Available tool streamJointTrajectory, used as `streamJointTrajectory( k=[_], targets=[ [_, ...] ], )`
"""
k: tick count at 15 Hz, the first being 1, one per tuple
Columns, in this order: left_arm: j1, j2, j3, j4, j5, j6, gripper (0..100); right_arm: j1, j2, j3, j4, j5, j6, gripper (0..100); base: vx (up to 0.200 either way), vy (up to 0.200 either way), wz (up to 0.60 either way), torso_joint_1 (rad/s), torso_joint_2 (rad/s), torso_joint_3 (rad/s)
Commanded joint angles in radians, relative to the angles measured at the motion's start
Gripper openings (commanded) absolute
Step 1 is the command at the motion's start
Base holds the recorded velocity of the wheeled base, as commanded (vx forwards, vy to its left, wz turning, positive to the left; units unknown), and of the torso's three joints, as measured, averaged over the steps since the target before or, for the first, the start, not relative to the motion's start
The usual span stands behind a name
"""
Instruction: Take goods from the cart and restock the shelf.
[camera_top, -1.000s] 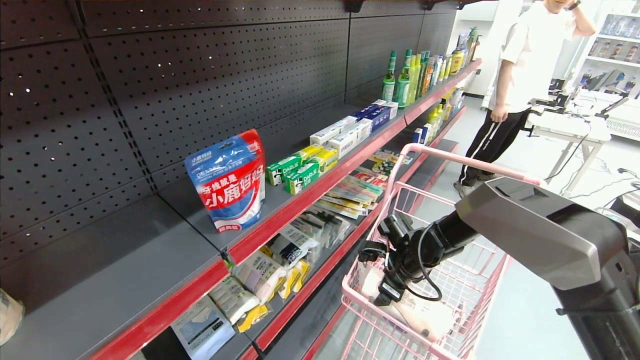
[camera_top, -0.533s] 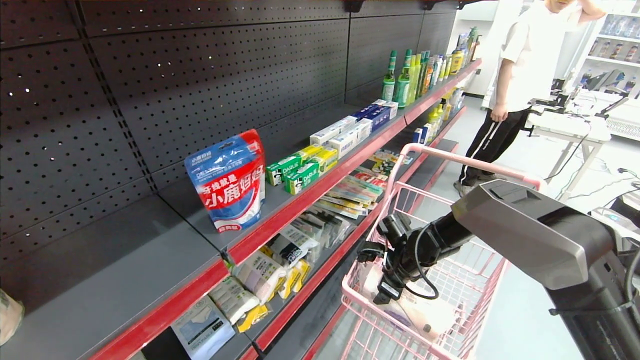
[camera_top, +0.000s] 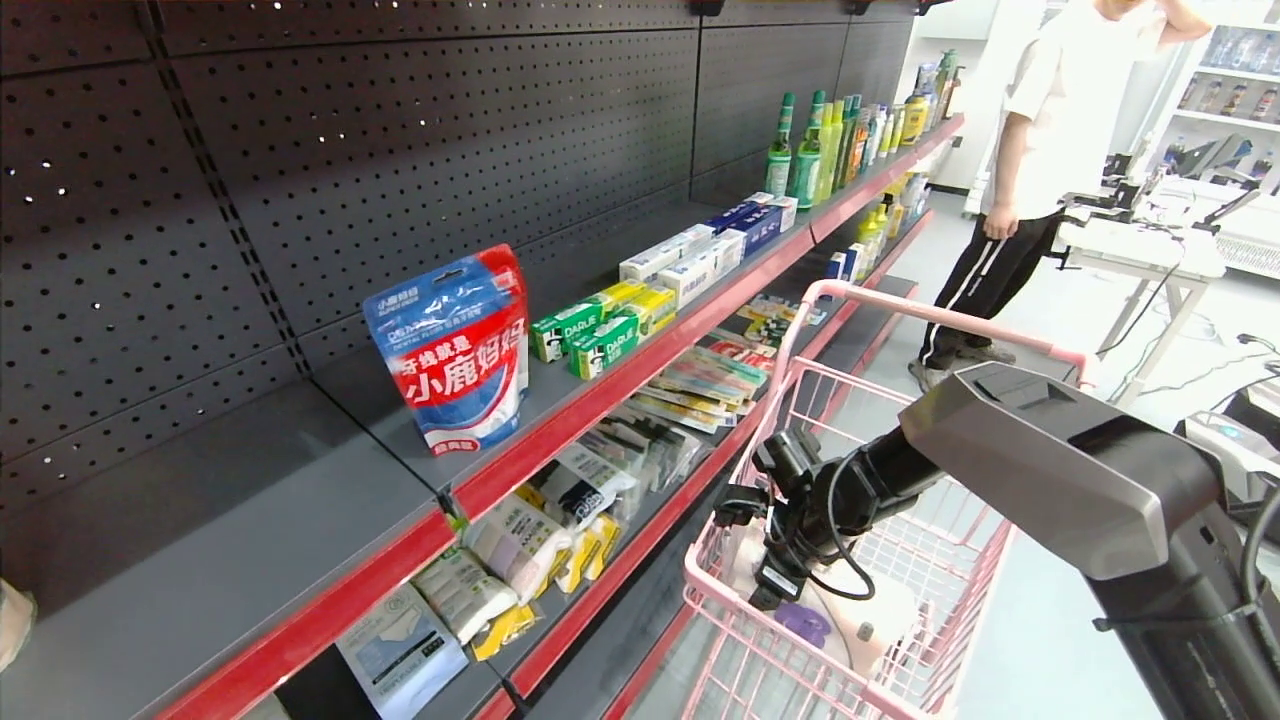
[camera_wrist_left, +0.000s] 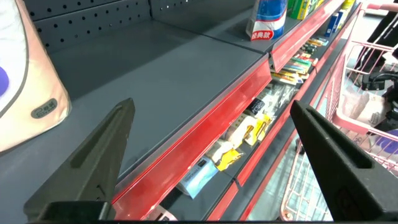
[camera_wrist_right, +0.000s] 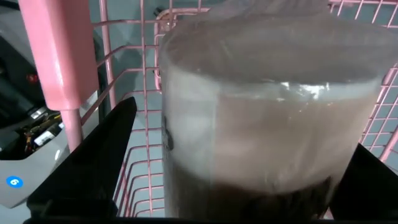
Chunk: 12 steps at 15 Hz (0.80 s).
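Status from the aisle, both pincers reporting. My right pincer is down inside the pink cart, in the corner nearest the shelf. It's spread wide, with a white plastic-wrapped pack sitting between the fingers. On the wrist cam the pack takes up most of the gap, but a sliver of cart wire shows between one finger and the wrap. So I'm calling it straddling, not pinching. Can't tell whether the other finger is touching the wrap. On the head cam the pack lies low in that corner of the cart, with a purple mark on the side facing up.

My left pincer is spread wide open too, hanging over the bare grey stretch of the top shelf board. A white-and-pink pack with a purple mark and a small oval label stands on that same board, toward my left end of it and apart from the pincer.

Further along the board there's a blue-and-red pouch standing upright, with green toothpaste boxes just beside it. After those come white boxes, blue boxes and green bottles toward the far end. The board below holds small white packets and flat colourful packs, close beside the cart.
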Motion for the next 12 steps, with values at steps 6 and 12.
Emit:
streamJointTrajectory(
  k=[6,12],
  targets=[
    [0.000,0.000,0.000,0.000,0.000,0.000,100,-0.001,0.002,0.003,0.001,-0.010,-0.028,100,0.000,0.000,0.00,0.000,0.00,0.000],
    [0.000,0.000,0.001,0.000,0.000,0.000,100,-0.004,0.004,0.001,0.002,-0.008,-0.029,0,0.000,0.000,0.00,0.000,0.00,0.000]
  ],
)
